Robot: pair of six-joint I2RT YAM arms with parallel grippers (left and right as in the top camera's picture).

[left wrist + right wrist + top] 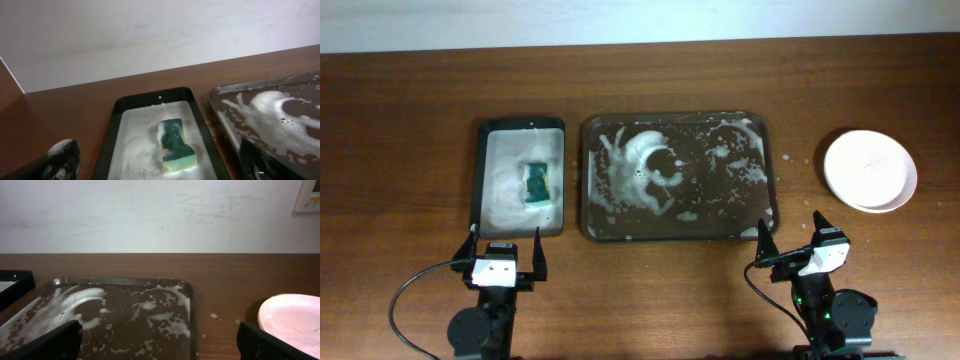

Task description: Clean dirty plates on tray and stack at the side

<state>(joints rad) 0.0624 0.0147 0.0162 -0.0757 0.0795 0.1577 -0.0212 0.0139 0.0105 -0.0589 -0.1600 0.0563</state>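
Nearest, at the lower edge of the overhead view, left jaws and right jaws stood spread and empty over the brown wooden bench [650, 300]. Beyond them, mid-frame, lay the large dark brown rectangular tray [670, 237], foamy and bare of crockery. Left of it, a narrower black tray [478, 180] held a green sponge [536, 184]. Round white plates [870, 170] sat stacked at right, apart from the tray. Work looked finished; best to hold both arms back from the stack. No readable writing showed.
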